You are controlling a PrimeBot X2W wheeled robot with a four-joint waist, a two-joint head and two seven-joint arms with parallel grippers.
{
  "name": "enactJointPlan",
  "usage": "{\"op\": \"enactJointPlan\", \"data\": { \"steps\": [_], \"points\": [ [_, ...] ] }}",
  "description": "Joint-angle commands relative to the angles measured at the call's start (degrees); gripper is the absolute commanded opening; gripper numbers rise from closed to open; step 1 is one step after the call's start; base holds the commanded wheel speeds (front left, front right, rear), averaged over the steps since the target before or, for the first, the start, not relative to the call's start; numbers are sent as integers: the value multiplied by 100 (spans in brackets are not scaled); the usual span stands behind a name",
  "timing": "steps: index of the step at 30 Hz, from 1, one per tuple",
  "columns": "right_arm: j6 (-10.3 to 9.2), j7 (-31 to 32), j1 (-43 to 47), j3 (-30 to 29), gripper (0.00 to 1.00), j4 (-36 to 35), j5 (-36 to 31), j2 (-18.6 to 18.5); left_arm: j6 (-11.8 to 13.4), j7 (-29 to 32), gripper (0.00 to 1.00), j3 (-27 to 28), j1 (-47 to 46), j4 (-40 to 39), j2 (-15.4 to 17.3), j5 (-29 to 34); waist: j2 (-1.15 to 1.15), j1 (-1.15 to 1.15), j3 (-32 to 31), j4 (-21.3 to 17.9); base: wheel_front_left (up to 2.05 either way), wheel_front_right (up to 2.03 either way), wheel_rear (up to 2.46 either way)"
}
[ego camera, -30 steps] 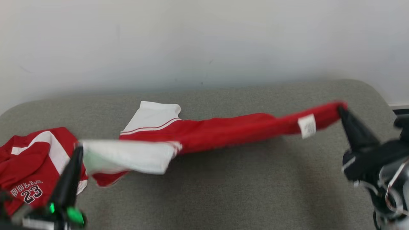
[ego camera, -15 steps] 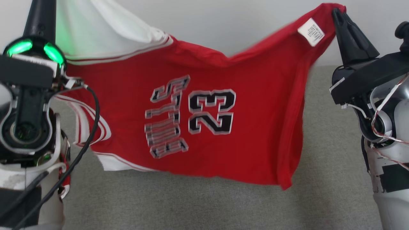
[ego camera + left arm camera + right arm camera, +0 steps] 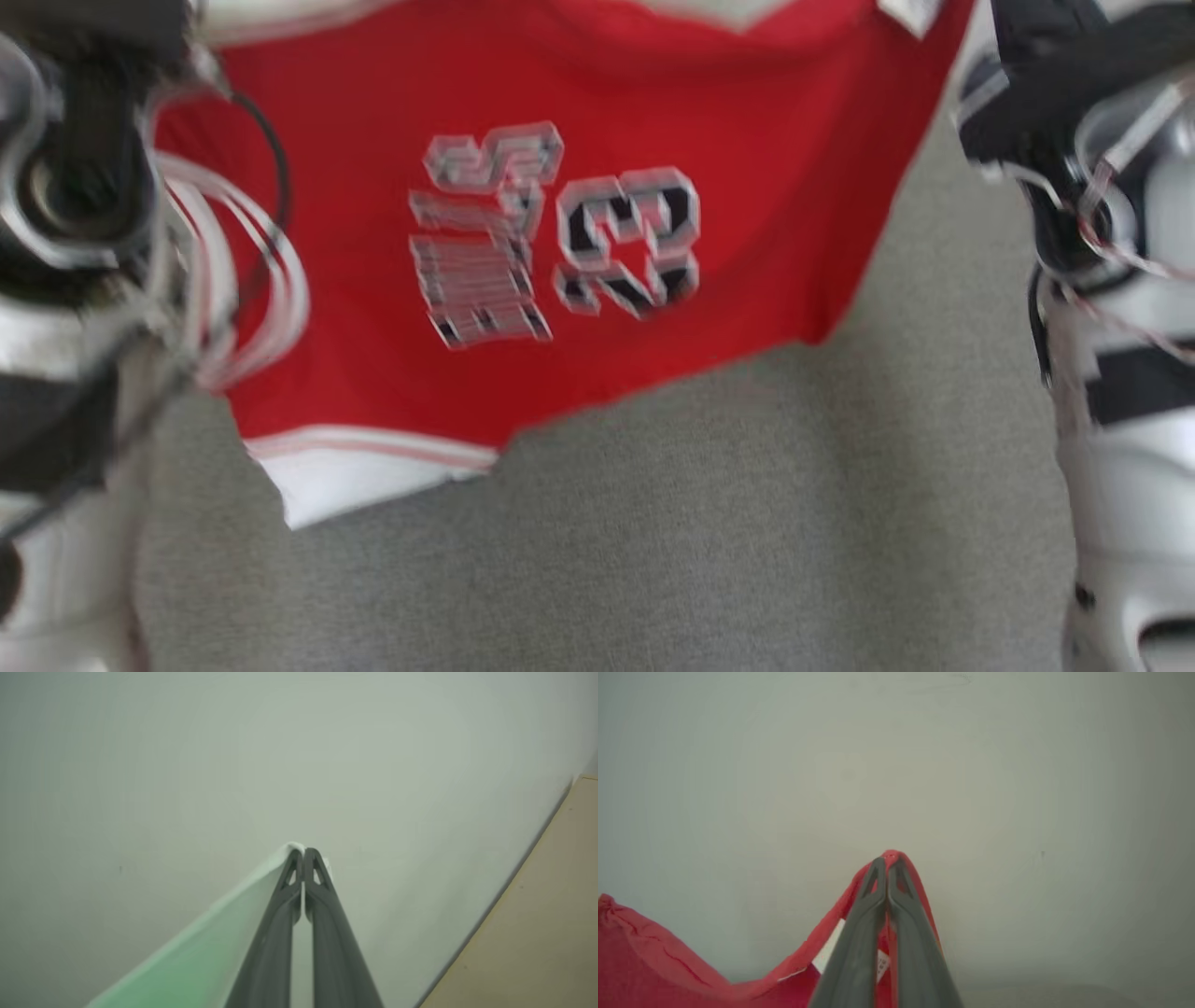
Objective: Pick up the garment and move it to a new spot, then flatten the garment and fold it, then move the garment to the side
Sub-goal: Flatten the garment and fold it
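The garment [image 3: 560, 308] is a red jersey with white trim and a blurred black-and-white "23". It hangs spread in the air between my two arms, above the grey table [image 3: 653, 541]. In the left wrist view my left gripper [image 3: 303, 854] is shut on the garment's white edge [image 3: 196, 952], which glows green from my wrist light. In the right wrist view my right gripper [image 3: 887, 861] is shut on a red corner of the garment [image 3: 644, 952], with a white label beside the fingers. In the head view the fingertips are above the top edge.
Both pale forearms stand at the sides of the head view, the left [image 3: 65, 373] and the right [image 3: 1130, 373]. A plain pale wall [image 3: 187, 765] lies beyond both grippers. A beige panel shows at the right of the left wrist view.
Both grippers have lifted the garment off the table, first stretched low, then hanging open. Since half a second ago it has risen higher in the head view, and the grippers' tips have gone above the top edge.
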Motion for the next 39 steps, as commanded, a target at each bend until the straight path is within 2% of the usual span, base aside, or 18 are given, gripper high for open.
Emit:
{"op": "enactJointPlan", "data": {
  "steps": [1,4,6,9,10,12,15,17,20,22,25,28,29,34,36,39],
  "points": [
    [7,-141,-337,-3,0,194,-327,98,-8,-217,0,-23,-335,140,139,334,-1,-1,818,-300,0,0,0],
    [7,-895,-1016,-613,0,898,-841,604,-140,-968,0,-16,-911,661,197,894,-1,-1,1090,-494,0,0,0],
    [6,-1613,-1563,-1141,0,1265,-1250,751,-302,-1635,0,81,-1409,917,-16,1044,-1,-1,1131,-528,0,0,0],
    [7,-2524,-2239,-1390,0,1463,-1984,864,-869,-2107,0,19,-2206,1027,-440,1101,-1,-1,1235,-465,0,0,0],
    [7,-2684,-2402,-1392,0,1453,-2211,870,-1118,-2165,0,-59,-2416,1009,-465,1221,-1,-1,1296,-438,0,0,0],
    [7,-2882,-2619,-1191,0,1345,-2506,889,-1467,-2218,0,-224,-2680,944,-571,1387,-1,-1,1424,-405,0,0,0],
    [7,-2960,-2511,-702,0,1269,-2898,710,-1656,-2250,0,-374,-2757,659,-686,1263,-1,-1,1649,-355,0,0,0],
    [6,-2968,-2285,-342,0,1507,-3019,495,-1688,-2250,0,-567,-2389,567,-546,1211,-1,-1,1804,-313,0,0,0],
    [7,-2980,-1986,429,0,1895,-2983,252,-1682,-2255,0,-883,-1617,515,-117,1144,-1,-1,1979,-258,0,0,0],
    [6,-2982,-1809,707,0,1983,-2640,177,-1685,-2259,0,-863,-1081,387,141,1030,-1,-1,2025,-238,0,0,0],
    [6,-2983,-1491,1026,0,1942,-2074,28,-1687,-2258,0,-427,-230,92,347,731,-1,-1,1987,-194,0,0,0],
    [6,-2976,-1187,1686,0,1978,-1431,-119,-1686,-2259,0,-2,657,-299,571,345,-1,-1,1805,-117,0,0,0],
    [6,-2976,-1187,1686,0,1978,-1431,-119,-1686,-2259,0,-2,657,-299,571,345,-1,-1,1805,-117,0,0,0],
    [6,-2490,-582,2672,0,1869,-205,-637,-1687,-2205,0,479,2223,-1005,749,-442,-1,-1,1305,123,0,0,0],
    [6,-2226,-176,3030,0,1685,279,-1067,-1687,-2228,0,580,3193,-1328,705,-698,-1,-1,980,311,0,0,0],
    [6,-2043,198,3174,0,1498,663,-1425,-1688,-2245,0,671,4073,-1585,587,-821,-1,-1,629,442,0,0,0]
  ]
}}
